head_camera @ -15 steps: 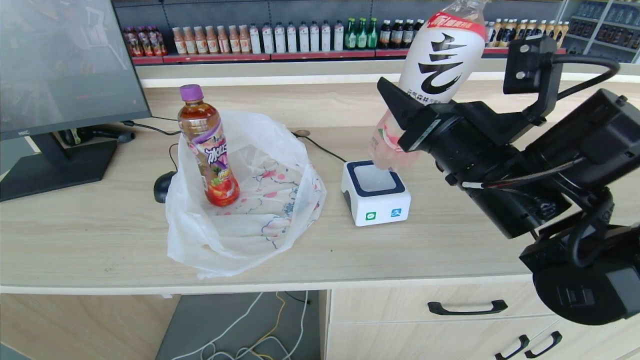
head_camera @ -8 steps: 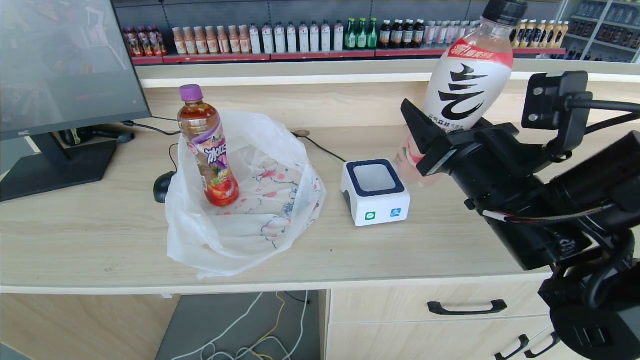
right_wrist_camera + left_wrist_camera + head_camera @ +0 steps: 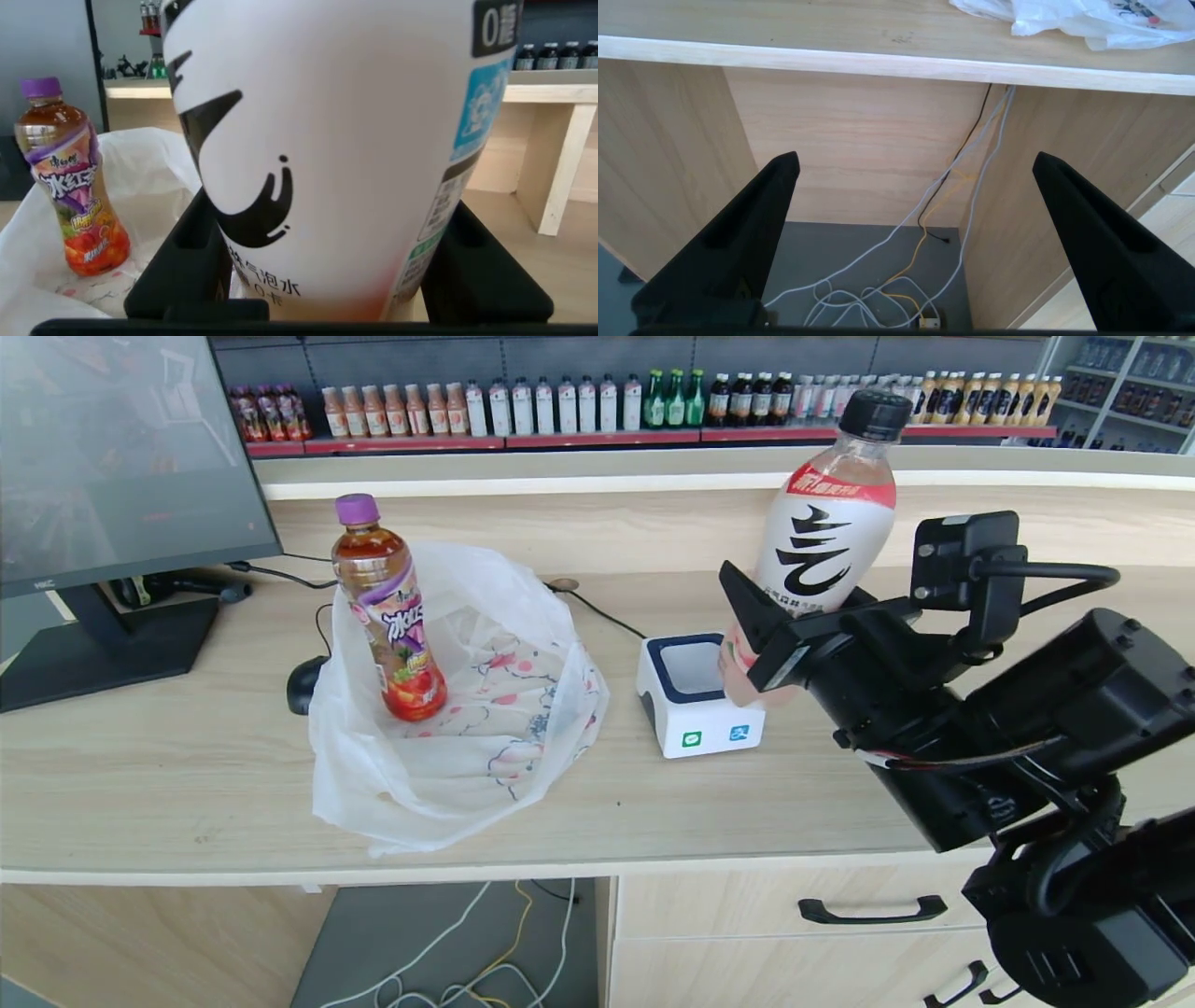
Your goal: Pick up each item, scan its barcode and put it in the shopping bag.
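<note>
Head view, right of centre: our right pincer (image 3: 794,621) holds the white bottle (image 3: 826,541) tilted at the scanner's (image 3: 691,709) right edge. We should turn its barcode toward the scanner's top face, keeping the grip firm.

— Bright in here: even light from overhead, barely a shadow on the counter (image 3: 187,784).
— A soft one under the bag (image 3: 551,709), left of the right gripper (image 3: 808,635). Its bottle (image 3: 327,140) glares white. Dimmer below the counter.
</note>
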Motion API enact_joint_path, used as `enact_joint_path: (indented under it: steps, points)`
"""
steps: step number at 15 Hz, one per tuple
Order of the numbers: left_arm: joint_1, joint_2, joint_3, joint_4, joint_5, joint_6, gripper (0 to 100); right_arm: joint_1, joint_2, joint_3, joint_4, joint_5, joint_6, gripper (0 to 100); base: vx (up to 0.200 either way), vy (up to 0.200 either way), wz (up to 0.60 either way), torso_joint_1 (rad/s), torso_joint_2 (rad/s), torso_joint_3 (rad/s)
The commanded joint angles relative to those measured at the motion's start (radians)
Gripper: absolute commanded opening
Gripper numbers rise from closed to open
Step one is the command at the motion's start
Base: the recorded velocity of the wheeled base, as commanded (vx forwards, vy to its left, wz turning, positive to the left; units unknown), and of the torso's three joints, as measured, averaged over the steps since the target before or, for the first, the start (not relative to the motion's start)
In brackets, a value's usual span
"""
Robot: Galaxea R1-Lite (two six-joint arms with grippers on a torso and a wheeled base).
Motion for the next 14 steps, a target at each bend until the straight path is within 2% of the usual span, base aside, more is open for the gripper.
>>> enact_joint_path:
  steps: [1, 5, 8, 14]
  points:
    - [0.0, 0.0, 0.0, 0.0, 0.0, 0.0, 100, 0.002, 0.019, -0.018, -0.002, 0.001, 0.0, 0, 0.0, 0.0, 0.0, 0.0, 0.0, 0.0]
    - [0.0, 0.0, 0.0, 0.0, 0.0, 0.0, 100, -0.006, 0.031, -0.069, -0.002, -0.002, -0.001, 0, 0.0, 0.0, 0.0, 0.0, 0.0, 0.0]
    - [0.0, 0.0, 0.0, 0.0, 0.0, 0.0, 100, -0.005, 0.028, -0.077, -0.002, -0.045, 0.027, 0, 0.0, 0.2, 0.0, -0.001, -0.01, 0.002]
    - [0.0, 0.0, 0.0, 0.0, 0.0, 0.0, 100, -0.005, 0.025, -0.075, -0.002, -0.047, 0.034, 0, 0.0, 0.2, 0.0, 0.002, 0.0, 0.0]
